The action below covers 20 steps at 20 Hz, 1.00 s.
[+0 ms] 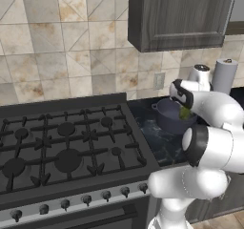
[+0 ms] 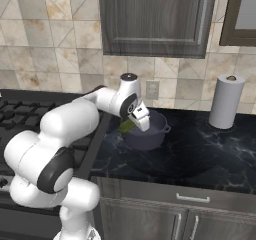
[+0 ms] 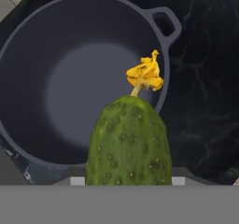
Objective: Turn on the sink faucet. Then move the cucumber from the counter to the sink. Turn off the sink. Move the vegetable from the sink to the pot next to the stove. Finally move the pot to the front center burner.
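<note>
black marble counter (image 2: pixel 210 149) bears the pot (image 2: pixel 150 134); above it the gripper (image 2: pixel 134 123) apparently pinches the cucumber (image 3: pixel 128 143).

- Arm (image 2: pixel 75 119): bent at the elbow, rising from lower left to frame centre in the right base view.
- Gripper (image 2: pixel 131 125): angled downward, jaws closed on the cucumber (image 3: pixel 128 143).

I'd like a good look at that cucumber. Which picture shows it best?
The hand view: the cucumber sits close up, bumpy skin and yellow flower clear, above the pot. Both base views give just a small green sliver by the tool, partly hidden by the arm.
</note>
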### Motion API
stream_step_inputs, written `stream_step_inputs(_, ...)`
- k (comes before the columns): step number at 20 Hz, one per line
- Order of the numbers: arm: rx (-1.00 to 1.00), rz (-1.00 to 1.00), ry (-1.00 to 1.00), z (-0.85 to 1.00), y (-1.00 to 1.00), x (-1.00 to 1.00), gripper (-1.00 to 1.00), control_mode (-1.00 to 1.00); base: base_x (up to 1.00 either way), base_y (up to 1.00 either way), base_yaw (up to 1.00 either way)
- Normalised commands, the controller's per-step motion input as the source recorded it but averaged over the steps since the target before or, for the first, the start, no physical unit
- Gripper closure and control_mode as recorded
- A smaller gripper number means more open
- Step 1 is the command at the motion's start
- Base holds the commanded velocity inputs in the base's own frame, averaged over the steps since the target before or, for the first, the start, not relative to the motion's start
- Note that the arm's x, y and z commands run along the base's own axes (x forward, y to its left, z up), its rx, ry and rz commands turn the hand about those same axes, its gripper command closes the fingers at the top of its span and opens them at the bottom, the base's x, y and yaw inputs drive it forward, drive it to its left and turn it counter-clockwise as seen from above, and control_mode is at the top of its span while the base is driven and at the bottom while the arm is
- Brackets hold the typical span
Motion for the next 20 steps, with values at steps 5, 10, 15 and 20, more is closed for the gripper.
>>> stream_step_inputs(5, 0.0, 0.0, 0.0, 0.0, -0.04, 0.38, 1.0, -1.0, 0.0, 0.0, 0.0)
stream_step_inputs(10, 0.0, 0.02, 0.0, -0.14, -0.04, 0.29, 1.0, -1.0, 0.0, 0.0, 0.0)
stream_step_inputs(15, 0.0, 0.05, 0.0, -0.22, -0.06, 0.19, 1.0, -1.0, 0.0, 0.0, 0.0)
stream_step_inputs(20, 0.0, 0.05, 0.0, -0.31, -0.04, 0.14, 1.0, -1.0, 0.0, 0.0, 0.0)
